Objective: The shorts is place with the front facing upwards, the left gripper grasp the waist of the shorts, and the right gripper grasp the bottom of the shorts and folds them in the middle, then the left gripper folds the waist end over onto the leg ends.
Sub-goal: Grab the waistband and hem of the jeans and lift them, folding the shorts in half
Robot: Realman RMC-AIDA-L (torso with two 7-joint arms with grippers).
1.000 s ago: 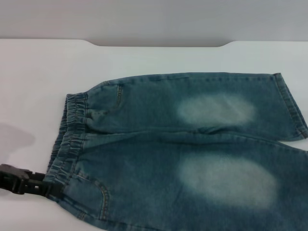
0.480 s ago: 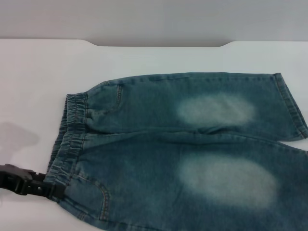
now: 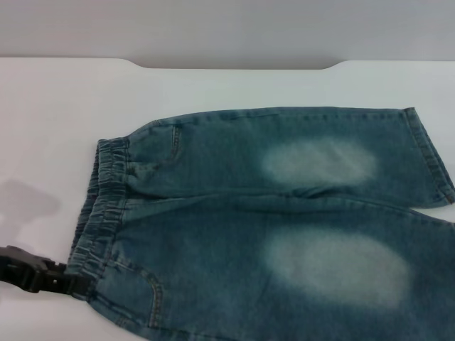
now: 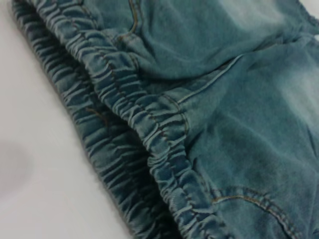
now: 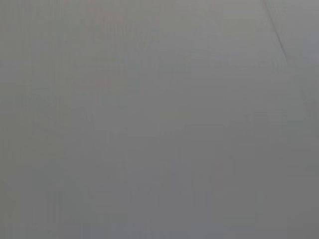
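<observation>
Shorts lie flat on the white table, front up, elastic waist toward the robot's left, legs running to the right and past the near edge of the head view. Left gripper sits low at the near-left, its dark tip touching the near end of the waistband; whether it is released or clenched on the fabric cannot be told. Left wrist view shows the gathered waist close up, front layer over back layer. Right gripper is not seen.
</observation>
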